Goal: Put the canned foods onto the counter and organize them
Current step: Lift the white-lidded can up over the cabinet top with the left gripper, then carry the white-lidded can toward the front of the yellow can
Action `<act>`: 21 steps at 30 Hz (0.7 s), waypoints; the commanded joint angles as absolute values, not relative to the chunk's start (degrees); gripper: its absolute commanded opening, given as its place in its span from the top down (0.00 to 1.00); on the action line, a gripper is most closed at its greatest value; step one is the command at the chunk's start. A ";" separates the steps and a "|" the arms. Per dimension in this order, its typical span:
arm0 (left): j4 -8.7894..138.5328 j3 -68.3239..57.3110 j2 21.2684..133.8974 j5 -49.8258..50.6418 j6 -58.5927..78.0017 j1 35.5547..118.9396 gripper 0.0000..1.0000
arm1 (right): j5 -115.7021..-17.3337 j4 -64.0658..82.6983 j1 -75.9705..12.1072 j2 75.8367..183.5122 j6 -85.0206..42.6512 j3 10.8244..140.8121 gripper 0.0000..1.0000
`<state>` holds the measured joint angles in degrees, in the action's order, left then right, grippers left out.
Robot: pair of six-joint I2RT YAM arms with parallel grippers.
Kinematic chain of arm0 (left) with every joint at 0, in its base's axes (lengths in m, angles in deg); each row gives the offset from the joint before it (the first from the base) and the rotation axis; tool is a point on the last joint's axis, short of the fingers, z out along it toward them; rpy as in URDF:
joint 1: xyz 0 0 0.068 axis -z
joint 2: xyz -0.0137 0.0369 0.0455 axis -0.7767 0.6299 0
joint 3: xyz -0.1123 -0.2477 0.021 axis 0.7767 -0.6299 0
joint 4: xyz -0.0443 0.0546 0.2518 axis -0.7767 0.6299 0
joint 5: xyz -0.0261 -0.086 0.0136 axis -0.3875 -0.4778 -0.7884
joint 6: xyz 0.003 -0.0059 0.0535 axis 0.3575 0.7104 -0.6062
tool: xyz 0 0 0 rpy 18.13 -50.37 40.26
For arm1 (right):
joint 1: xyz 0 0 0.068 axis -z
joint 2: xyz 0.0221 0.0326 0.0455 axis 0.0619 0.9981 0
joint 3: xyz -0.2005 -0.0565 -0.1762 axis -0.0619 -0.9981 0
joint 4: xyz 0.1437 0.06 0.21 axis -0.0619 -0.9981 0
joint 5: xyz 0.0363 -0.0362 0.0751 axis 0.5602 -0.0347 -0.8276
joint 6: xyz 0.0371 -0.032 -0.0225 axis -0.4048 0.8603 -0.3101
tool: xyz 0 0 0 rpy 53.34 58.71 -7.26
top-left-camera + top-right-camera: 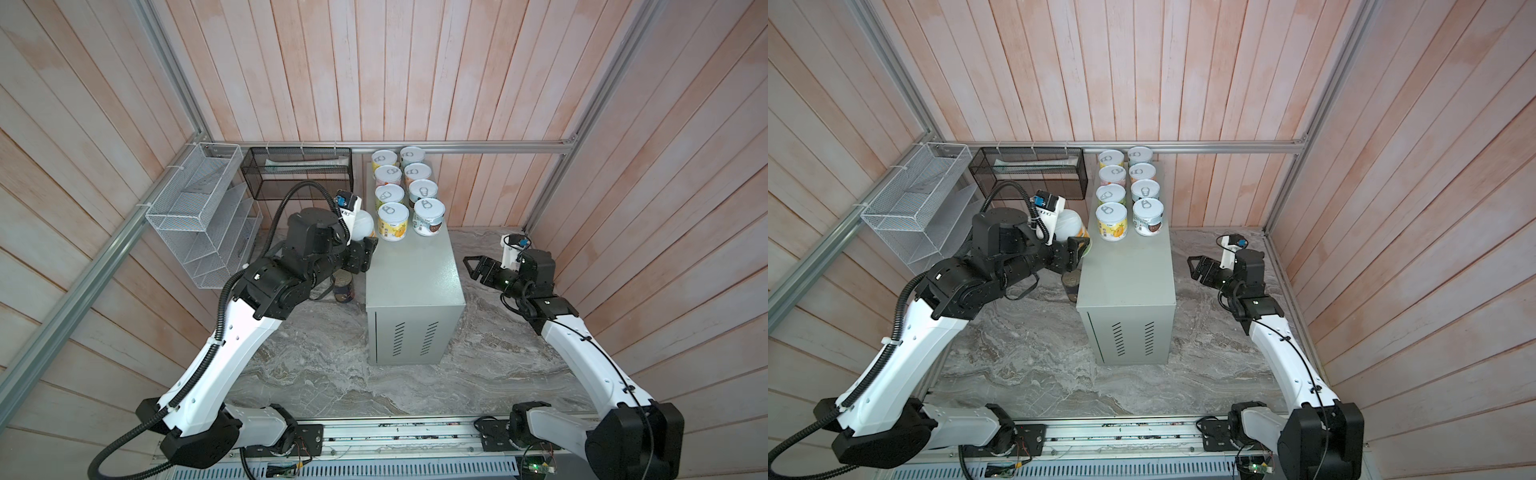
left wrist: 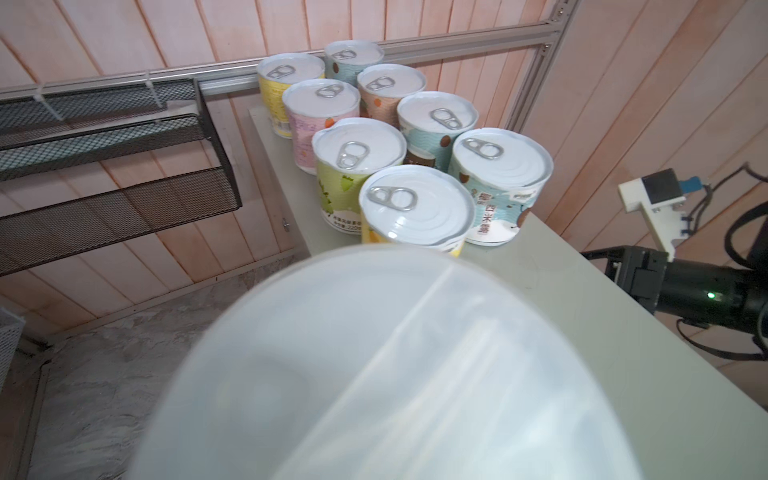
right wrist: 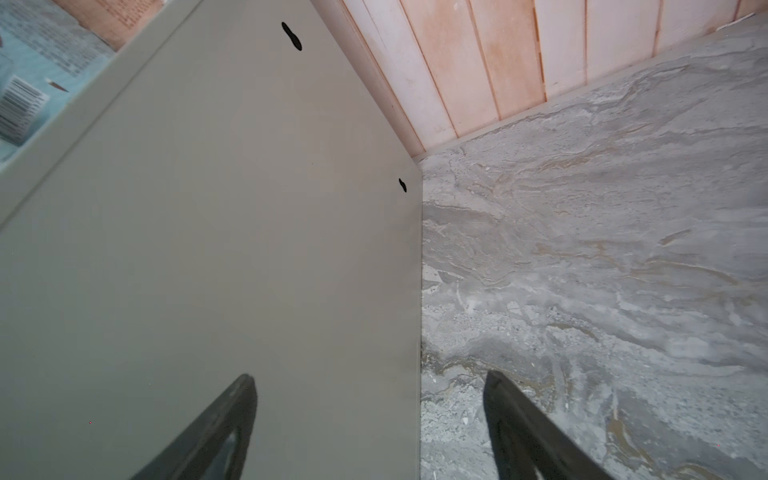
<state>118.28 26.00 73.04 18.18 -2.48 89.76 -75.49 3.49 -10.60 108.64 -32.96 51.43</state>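
Several cans stand upright in two rows at the far end of the counter (image 1: 415, 282) (image 1: 1125, 274). Nearest in the rows are a yellow one (image 1: 392, 222) (image 2: 415, 208) and a pale-blue one (image 1: 429, 217) (image 2: 498, 183). My left gripper (image 1: 368, 249) (image 1: 1079, 249) is shut on another can (image 1: 1070, 224) (image 2: 395, 365), held at the counter's left edge just short of the yellow one. Its white end fills the left wrist view and hides the fingers. A dark-blue tin (image 1: 344, 286) (image 1: 1070, 283) stands on the marble beside the counter, under my left arm. My right gripper (image 1: 471, 266) (image 3: 370, 380) is open and empty, right of the counter.
A white wire rack (image 1: 199, 216) and a black mesh basket (image 1: 297, 172) hang on the left and back walls. Grey marble surface (image 1: 332, 365) surrounds the counter. Wooden walls and an aluminium rail (image 1: 478, 146) close in the back and sides.
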 commanded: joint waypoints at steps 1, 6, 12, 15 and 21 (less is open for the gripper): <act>115.01 29.63 74.28 19.37 -5.04 91.00 1.00 | -72.75 0.37 -10.08 108.70 -30.57 54.24 0.15; 114.46 31.23 76.15 18.74 -5.24 92.68 1.00 | -72.29 0.25 -9.88 106.98 -30.82 54.27 0.15; 114.88 32.55 79.03 18.12 -4.71 94.80 1.00 | -72.48 0.42 -9.88 105.78 -30.99 53.32 0.15; 116.08 34.04 80.55 18.30 -4.62 95.17 1.00 | -72.89 0.71 -9.88 105.58 -31.00 53.05 0.15; 116.91 35.44 82.68 18.82 -3.81 95.25 1.00 | -73.60 1.60 -9.79 106.32 -31.12 53.05 0.14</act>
